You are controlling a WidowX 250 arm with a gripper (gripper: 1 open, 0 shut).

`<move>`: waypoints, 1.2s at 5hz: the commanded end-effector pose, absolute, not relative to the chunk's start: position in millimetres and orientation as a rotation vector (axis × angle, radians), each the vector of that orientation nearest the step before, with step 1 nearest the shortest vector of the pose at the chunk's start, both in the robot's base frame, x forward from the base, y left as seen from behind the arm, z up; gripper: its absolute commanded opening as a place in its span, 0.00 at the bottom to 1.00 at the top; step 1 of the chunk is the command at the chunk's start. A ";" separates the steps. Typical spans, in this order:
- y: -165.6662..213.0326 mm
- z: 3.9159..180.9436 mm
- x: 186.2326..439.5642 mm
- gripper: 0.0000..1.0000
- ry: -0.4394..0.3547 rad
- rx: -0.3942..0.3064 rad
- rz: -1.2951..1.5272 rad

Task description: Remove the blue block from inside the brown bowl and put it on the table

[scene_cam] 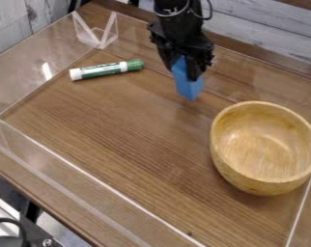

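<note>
The black robot fingers [185, 55] hold the upright, small rectangular blue block [188, 79] over the dark-brown wood-grain surface [106, 135], outside the round light-brown wooden bowl [264, 148]. The block is beyond the bowl, between it and the green-and-white cylindrical marker [106, 70]. Whether the block touches the surface, I cannot tell.

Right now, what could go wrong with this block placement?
The blue block hangs roughly upright in the gripper, but it might still tip over when released. Whether its base touches the table isn't clear; a release above it could be a drop. The marker lies to one side and might get bumped if the arm swings that way.
</note>
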State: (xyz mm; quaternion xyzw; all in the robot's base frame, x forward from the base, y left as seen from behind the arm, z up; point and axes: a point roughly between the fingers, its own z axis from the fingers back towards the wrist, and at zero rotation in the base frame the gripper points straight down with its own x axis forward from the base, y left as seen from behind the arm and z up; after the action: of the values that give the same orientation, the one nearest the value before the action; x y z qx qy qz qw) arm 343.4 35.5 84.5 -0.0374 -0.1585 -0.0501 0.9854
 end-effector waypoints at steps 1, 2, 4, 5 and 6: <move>43.1 103.7 357.6 0.00 -0.396 -0.063 -0.105; 45.5 101.4 359.2 0.00 -0.401 -0.068 -0.108; 49.3 96.6 360.7 0.00 -0.405 -0.078 -0.112; 50.8 94.2 361.6 0.00 -0.407 -0.084 -0.115; 52.2 91.9 362.2 1.00 -0.410 -0.088 -0.119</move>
State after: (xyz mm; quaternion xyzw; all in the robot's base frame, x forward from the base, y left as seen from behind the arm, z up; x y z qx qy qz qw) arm 351.5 45.8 72.4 -0.0534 -0.1716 -0.0604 0.9819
